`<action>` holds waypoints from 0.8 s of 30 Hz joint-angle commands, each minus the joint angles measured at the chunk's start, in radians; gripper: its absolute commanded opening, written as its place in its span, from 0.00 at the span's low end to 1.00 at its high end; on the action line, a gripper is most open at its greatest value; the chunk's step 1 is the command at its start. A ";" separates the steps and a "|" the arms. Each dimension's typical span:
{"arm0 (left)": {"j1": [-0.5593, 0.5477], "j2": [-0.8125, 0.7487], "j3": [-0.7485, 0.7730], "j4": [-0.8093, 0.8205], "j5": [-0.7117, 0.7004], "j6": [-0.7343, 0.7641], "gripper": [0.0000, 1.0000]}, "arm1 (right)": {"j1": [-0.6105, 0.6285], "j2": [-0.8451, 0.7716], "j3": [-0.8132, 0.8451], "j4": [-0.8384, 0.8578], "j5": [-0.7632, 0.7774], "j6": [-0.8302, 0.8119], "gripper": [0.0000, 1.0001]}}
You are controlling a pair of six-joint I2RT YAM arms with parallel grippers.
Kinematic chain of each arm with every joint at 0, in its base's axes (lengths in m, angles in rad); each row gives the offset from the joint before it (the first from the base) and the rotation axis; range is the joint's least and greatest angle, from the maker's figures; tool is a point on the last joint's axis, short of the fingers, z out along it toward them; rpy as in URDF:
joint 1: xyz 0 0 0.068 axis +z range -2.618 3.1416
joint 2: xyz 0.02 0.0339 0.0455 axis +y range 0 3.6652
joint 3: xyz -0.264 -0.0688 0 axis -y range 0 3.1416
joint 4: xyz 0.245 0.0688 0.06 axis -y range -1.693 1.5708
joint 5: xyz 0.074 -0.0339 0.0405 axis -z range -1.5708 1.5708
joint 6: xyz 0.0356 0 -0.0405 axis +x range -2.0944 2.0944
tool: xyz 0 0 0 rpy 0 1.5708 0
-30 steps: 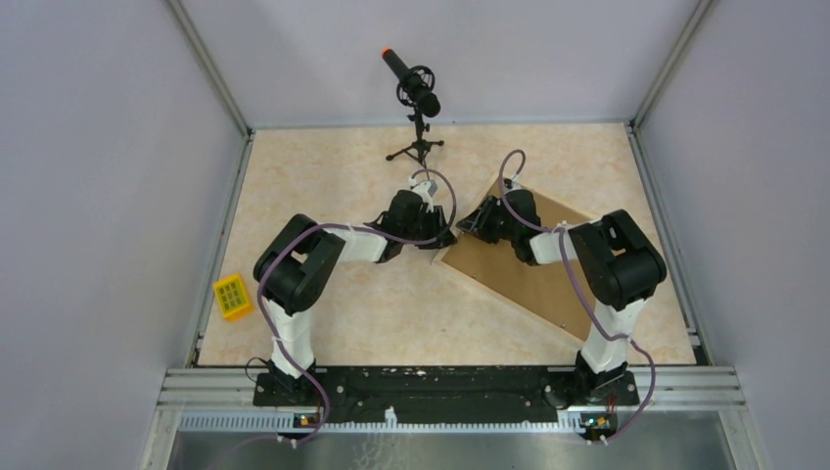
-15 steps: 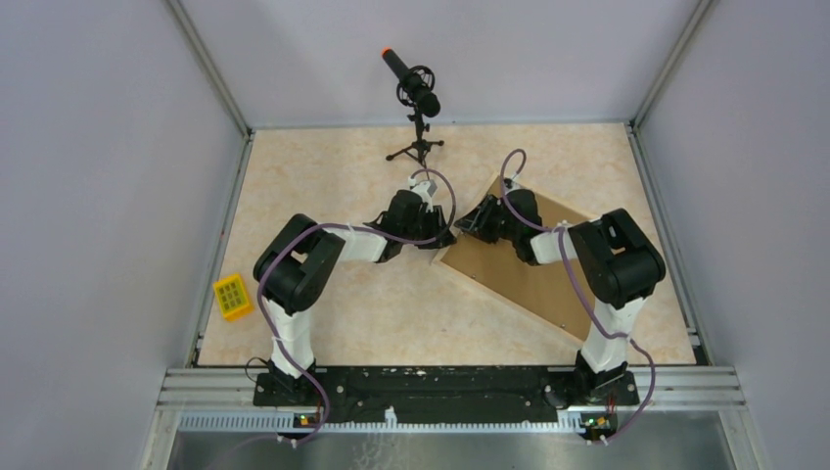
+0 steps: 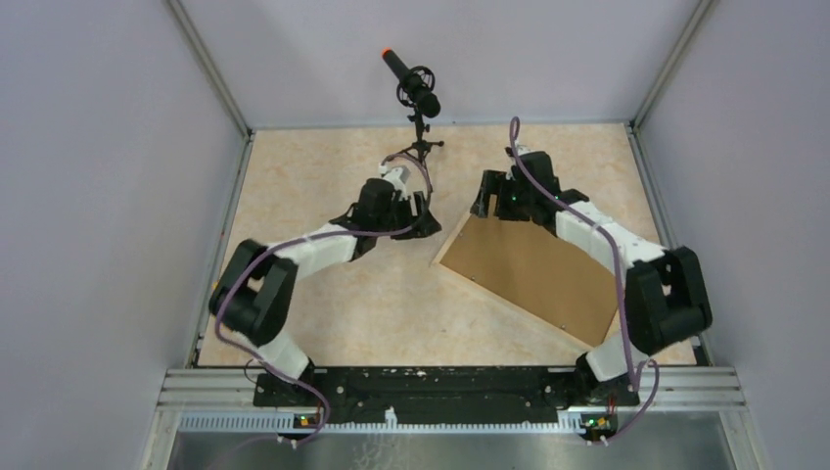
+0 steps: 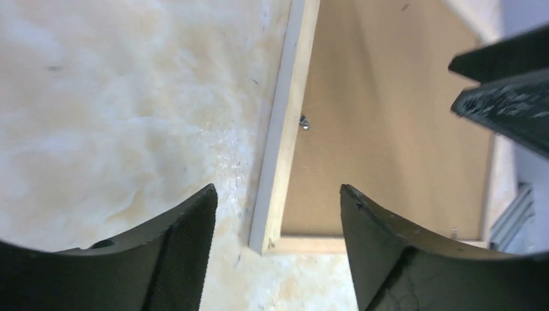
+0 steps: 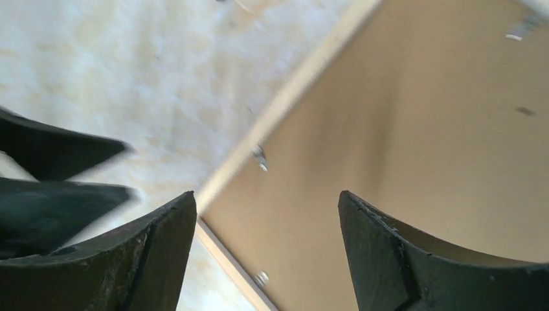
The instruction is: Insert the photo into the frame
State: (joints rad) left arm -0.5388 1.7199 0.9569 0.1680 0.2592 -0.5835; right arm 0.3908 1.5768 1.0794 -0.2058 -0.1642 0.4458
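Observation:
The frame (image 3: 451, 241) lies face down on the table, right of centre, its narrow pale wood border (image 4: 285, 149) around a plain brown backing board (image 3: 533, 269). The photo is hidden. My left gripper (image 3: 419, 223) hangs open just left of the frame's far-left corner, with that corner (image 4: 267, 243) showing below the gap between its jaws. My right gripper (image 3: 489, 203) stands open above the frame's far edge, over the board (image 5: 421, 129) and border (image 5: 285, 110). Nothing is between either pair of fingers. Small metal tabs (image 5: 259, 157) sit along the border's inner edge.
A microphone on a small tripod (image 3: 418, 98) stands at the back centre, close behind my left gripper. A yellow block (image 3: 233, 297) lies at the table's left edge. Grey walls and metal rails close in the table on three sides.
Both grippers have opened and drawn away from the frame's far-left corner, where they were shut close together. The left arm swung left, the right arm moved toward the back.

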 commanded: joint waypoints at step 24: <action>0.064 -0.892 -0.268 -0.493 0.101 -0.031 0.90 | 0.391 0.226 0.151 -0.790 0.287 -0.331 0.48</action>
State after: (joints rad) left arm -0.4728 0.8284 0.6708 -0.3225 0.3695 -0.6182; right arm 0.7551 1.7657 1.1801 -0.9798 0.1028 0.1291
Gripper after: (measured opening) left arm 0.900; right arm 0.521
